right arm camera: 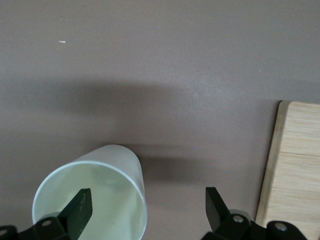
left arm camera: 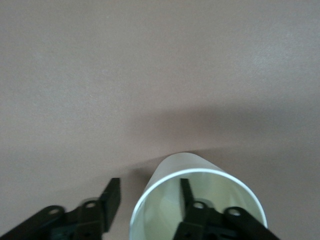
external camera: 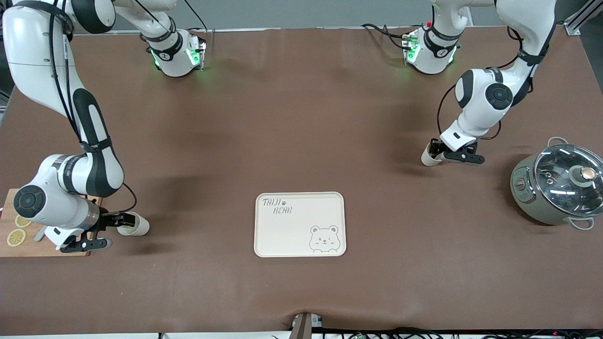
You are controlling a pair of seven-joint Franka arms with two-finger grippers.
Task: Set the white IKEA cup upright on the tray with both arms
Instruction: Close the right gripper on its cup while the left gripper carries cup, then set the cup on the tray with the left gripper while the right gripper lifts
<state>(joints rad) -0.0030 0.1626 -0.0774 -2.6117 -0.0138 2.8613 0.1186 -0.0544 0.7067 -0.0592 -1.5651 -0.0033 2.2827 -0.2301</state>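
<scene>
The cream tray (external camera: pixel 292 230) with "TAIJI BEAR" lettering lies flat on the table, near the front camera, with nothing on it. One white cup (external camera: pixel 139 226) stands upright beside the wooden board, toward the right arm's end. My right gripper (external camera: pixel 123 219) is open at its mouth. In the right wrist view one finger is inside the cup (right arm camera: pixel 115 160) and one outside, with the gripper (right arm camera: pixel 147 205) astride the wall. A second white cup (external camera: pixel 427 157) stands upright toward the left arm's end. My left gripper (external camera: pixel 435 151) is open astride its rim (left arm camera: pixel 150 197), with one finger inside that cup (left arm camera: pixel 185 167).
A wooden cutting board (external camera: pixel 28 245) with lemon slices (external camera: pixel 16 237) sits under the right arm's wrist; it also shows in the right wrist view (right arm camera: pixel 295 165). A grey pot with a glass lid (external camera: pixel 558 183) stands at the left arm's end, nearer the front camera than the left gripper.
</scene>
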